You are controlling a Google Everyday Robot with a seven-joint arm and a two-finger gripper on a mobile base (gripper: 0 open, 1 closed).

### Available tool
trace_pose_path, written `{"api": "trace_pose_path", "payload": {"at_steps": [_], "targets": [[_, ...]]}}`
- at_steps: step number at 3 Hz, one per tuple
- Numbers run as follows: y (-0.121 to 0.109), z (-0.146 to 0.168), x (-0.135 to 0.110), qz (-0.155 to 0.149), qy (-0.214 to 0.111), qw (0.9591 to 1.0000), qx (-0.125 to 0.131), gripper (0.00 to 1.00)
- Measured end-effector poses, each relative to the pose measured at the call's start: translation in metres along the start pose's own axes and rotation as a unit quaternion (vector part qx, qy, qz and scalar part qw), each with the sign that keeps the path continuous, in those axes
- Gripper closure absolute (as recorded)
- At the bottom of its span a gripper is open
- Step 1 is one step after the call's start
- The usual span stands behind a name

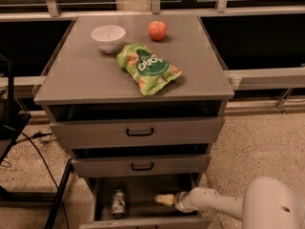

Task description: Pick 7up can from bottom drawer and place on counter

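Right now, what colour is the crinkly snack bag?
Crinkly snack bag: green, white print, camera view. Gripper is in the grey bottom drawer.

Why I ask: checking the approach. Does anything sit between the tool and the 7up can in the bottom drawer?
Nothing visible does. The tool is inside the open bottom drawer, to the right of the 7up can and apart from it, with only bare drawer floor between them.

Gripper point(163, 199) in bottom drawer point(139, 194), apparently apart from 7up can point(117, 203)
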State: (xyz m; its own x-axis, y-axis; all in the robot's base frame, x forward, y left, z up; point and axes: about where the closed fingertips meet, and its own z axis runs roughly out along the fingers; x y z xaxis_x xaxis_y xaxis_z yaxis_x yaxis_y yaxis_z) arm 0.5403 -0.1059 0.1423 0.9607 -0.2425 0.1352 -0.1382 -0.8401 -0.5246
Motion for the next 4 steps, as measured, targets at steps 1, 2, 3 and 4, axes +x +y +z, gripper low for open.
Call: {"api": "trace_pose_path", "payload": {"at_steps": [1,2,3,4], "targets": [[-0.008,-0.018,-0.001,0.025,-0.018,0.9993,0.023,0.0],[-0.018,-0.035,0.001,0.046,-0.033,0.996,0.069,0.0],[-0.029,-0.043,0.002,0.065,-0.059,0.9839,0.156,0.0],[-0.031,-0.045,0.007,0.067,-0.073,0.9705,0.22,0.0]]}}
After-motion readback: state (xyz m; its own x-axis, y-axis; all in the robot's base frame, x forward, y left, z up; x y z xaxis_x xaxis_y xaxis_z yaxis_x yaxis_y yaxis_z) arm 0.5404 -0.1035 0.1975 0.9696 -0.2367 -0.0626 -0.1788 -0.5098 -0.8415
